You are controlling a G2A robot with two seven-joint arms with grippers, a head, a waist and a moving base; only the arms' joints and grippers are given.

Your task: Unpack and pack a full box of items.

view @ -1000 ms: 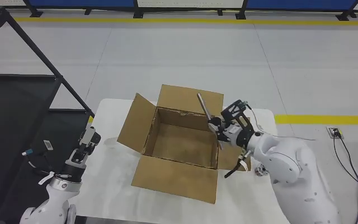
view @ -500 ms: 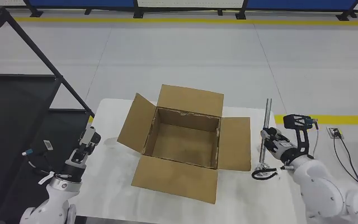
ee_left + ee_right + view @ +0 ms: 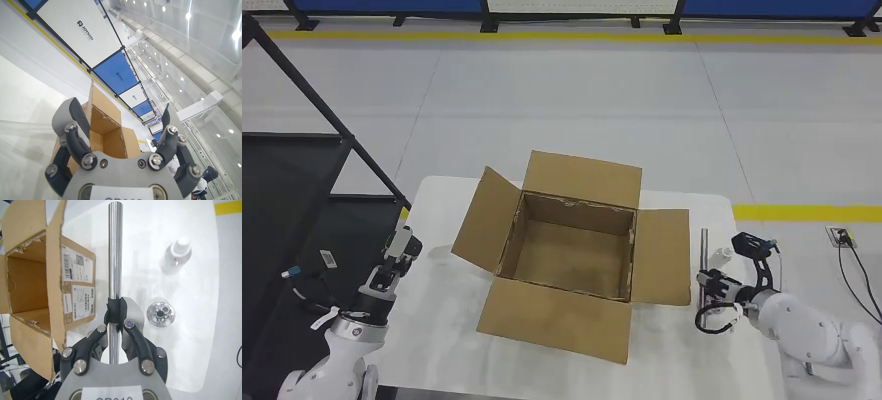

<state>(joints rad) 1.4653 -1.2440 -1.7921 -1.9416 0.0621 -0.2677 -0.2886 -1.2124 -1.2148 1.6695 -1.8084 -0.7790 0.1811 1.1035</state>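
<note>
A long metal rod (image 3: 114, 256) is held by the right gripper (image 3: 115, 311), whose dark fingers (image 3: 122, 308) are closed narrowly around it, near the middle of its length. The rod is carried over the right side of the bench (image 3: 198, 351), just right of the outer flap of the open cardboard box (image 3: 572, 250). Whether it touches the bench cannot be told. A white bottle (image 3: 176, 256) and a round metal part (image 3: 160, 315) are seen on the bench right of the rod, the bottle farther and the round part nearer. The box is set mid-bench with all four flaps folded out, and its bare cardboard floor is seen from above. The left gripper (image 3: 122, 109) is held at the left edge of the bench, well apart from the box, with its fingers spread wide and nothing between them. The rod is judged to be stiff and fairly heavy for its thickness, and its polished, finely ribbed surface is likely to be slippery between the pads. Because about half of its length lies on each side of the grip, it is expected to be roughly balanced. A hold nearer one end would be less steady. The bottle is probably light, and a grip across its body would be suited to it. The round part is probably dense and hard, and is best pinched across its rim.
</note>
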